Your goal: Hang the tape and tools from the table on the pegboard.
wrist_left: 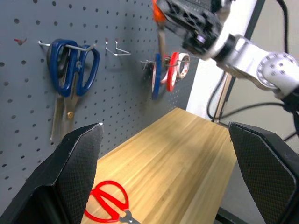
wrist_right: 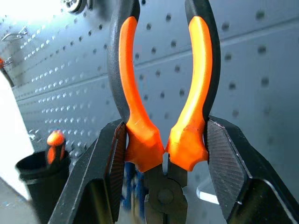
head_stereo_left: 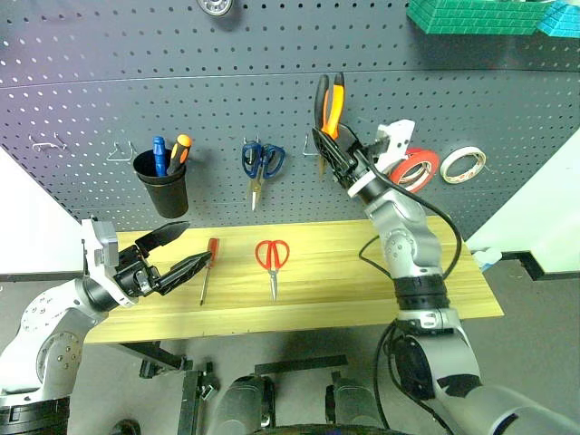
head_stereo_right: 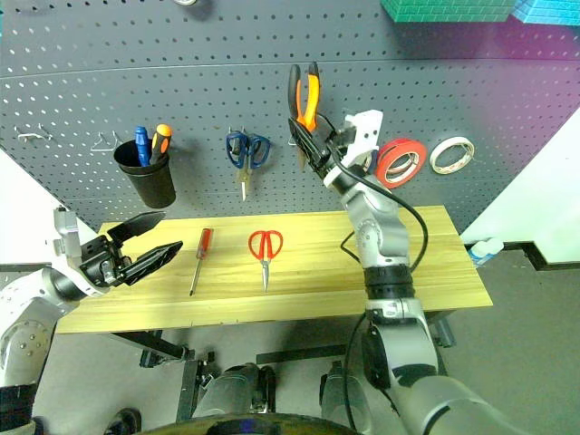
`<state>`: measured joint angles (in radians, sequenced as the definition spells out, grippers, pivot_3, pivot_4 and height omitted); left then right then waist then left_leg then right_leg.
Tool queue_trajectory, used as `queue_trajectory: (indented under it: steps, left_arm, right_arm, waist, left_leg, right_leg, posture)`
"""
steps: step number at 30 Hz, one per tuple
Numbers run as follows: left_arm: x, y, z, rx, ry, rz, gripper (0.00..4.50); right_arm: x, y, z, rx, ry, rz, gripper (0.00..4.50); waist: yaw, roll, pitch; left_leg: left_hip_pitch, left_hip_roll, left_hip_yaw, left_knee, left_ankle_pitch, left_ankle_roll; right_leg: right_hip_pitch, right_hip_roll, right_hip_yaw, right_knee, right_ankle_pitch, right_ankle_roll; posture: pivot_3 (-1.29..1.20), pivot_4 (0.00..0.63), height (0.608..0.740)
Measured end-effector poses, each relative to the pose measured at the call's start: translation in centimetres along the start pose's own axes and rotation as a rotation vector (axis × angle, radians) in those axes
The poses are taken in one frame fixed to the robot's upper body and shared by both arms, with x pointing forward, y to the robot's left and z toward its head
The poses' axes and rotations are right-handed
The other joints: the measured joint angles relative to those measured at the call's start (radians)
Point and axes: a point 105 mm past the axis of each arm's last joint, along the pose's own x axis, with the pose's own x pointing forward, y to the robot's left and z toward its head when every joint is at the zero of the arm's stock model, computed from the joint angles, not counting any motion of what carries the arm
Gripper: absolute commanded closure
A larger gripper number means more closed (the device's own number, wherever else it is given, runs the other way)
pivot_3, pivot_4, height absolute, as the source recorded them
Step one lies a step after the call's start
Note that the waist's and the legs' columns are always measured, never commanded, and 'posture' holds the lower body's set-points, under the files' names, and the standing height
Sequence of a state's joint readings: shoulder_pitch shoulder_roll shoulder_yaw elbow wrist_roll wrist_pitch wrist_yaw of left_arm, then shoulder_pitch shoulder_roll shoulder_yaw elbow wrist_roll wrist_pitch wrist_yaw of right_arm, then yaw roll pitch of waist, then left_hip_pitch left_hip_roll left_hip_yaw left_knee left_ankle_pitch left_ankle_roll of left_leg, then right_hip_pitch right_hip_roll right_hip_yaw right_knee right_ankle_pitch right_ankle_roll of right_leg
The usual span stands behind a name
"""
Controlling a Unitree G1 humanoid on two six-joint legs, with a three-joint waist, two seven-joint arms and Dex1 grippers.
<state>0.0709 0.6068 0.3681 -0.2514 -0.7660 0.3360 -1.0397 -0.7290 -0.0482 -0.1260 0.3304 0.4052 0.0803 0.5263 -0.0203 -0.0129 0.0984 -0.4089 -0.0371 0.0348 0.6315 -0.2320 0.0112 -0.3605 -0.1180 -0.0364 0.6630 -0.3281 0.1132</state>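
Right wrist view: your right tool point(wrist_right: 163, 149) clamps the pliers point(wrist_right: 161, 93), handles up, before the pegboard point(head_stereo_left: 136, 72). Next, seat them on a hook; left tool point(head_stereo_left: 177, 249) idles unclenched over the bench point(head_stereo_left: 317, 299)

You see red scissors point(wrist_left: 108, 205) lying on the table point(wrist_left: 187, 154), below blue scissors point(wrist_left: 70, 74) on the pegboard point(wrist_left: 117, 88).

The bench point(head_stereo_left: 381, 299) is showing pale wood grain with a soft sheen; the pegboard point(head_stereo_left: 109, 100) is looking matt dark grey, and the pliers point(wrist_right: 163, 107) are wearing glossy orange-and-black plastic grips.
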Motion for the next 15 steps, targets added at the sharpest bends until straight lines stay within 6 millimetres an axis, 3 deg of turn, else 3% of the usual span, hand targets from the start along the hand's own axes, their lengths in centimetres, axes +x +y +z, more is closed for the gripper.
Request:
queue_trajectory:
  steps: [7,15]
  left_arm:
    - [-0.3,-0.5,-0.4,-0.008,0.020,0.007,0.00]
    - [-0.7,-1.4,-0.4,-0.013,0.055,0.014,0.00]
  right_arm:
    - [2.1,-1.1,-0.7,-0.033,-0.020,-0.079,2.37]
    - [3.2,-2.4,0.2,-0.066,-0.073,-0.158,2.37]
  waist:
    - [0.001,-0.001,0.000]
    - [0.003,0.000,-0.001]
  left_leg:
    - [0.000,0.000,0.001,0.000,0.000,0.000]
    - [0.000,0.000,0.001,0.000,0.001,-0.001]
  right_leg:
    - [-0.002,0.000,0.002,0.002,0.000,0.000]
    - [-0.003,0.000,0.003,0.002,0.000,0.000]
  posture:
    - [0.08,0.000,0.740]
    - [0.10,0.011,0.740]
